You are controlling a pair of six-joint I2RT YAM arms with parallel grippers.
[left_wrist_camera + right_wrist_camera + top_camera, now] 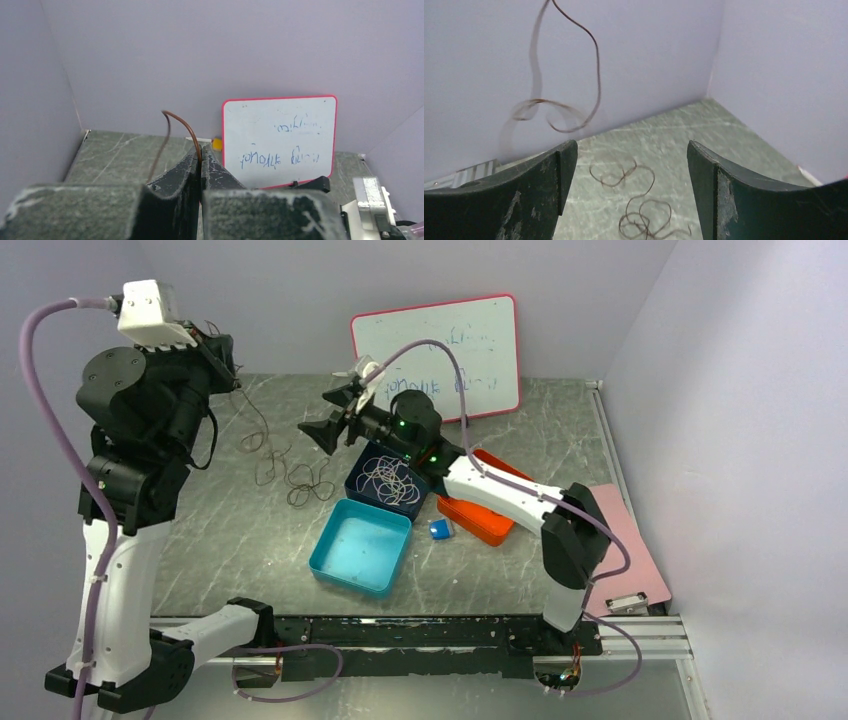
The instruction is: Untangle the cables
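Left gripper: raised high above the table, far left of the dark blue box. Fingers pressed together, pinching a thin brown cable. In the left wrist view the cable arches up out of the fingertips and drops away on the left side.

Brown cable, top view: it hangs from the left gripper down to the table. There it meets a cluster of dark loops lying flat just left of the dark blue box. Cannot tell whether the loops are one strand or several.

Right gripper: high in the air above the table, pointing left toward the hanging cable. Fingers spread wide with nothing between them. Its wrist view shows the brown cable hanging against the back wall, partly blurred, and the dark loops on the table below.

Whitish cables: tangled heap inside the dark blue box.

Other items:
- A teal box touches the near side of the dark blue box.
- An orange tray is to its right, partly under the right arm.
- A whiteboard leans on the wall behind it.
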